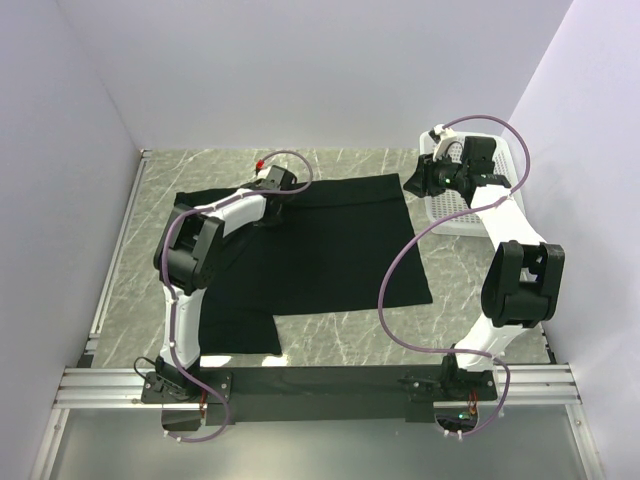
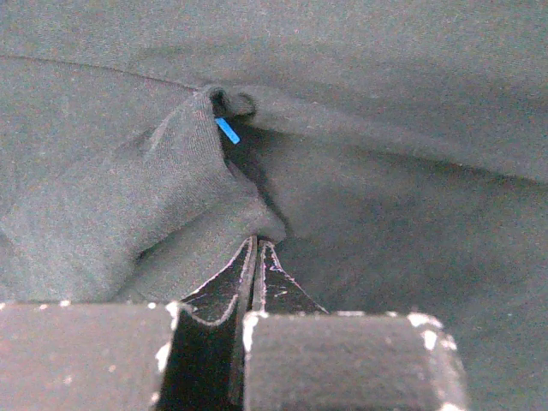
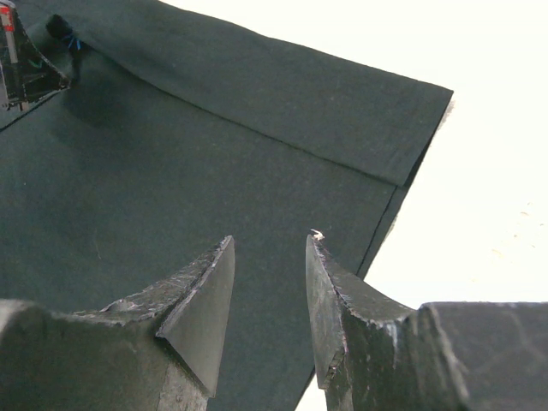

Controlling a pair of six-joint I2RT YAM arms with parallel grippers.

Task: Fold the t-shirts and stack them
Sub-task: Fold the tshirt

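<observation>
The black t-shirt (image 1: 330, 250) lies spread on the marble table, with one sleeve sticking out at the near left. My left gripper (image 1: 275, 183) is just in from the shirt's far edge. In the left wrist view the left gripper (image 2: 257, 244) is shut on a bunched fold of the t-shirt (image 2: 171, 197), beside a small blue tag (image 2: 227, 130). My right gripper (image 1: 412, 185) hovers at the shirt's far right corner. In the right wrist view the right gripper (image 3: 270, 244) is open and empty above the flat t-shirt (image 3: 171, 154).
A white perforated basket (image 1: 458, 218) stands at the far right, behind the right arm. Metal rails run along the table's left edge (image 1: 120, 240) and near edge (image 1: 320, 385). White walls enclose the table on three sides.
</observation>
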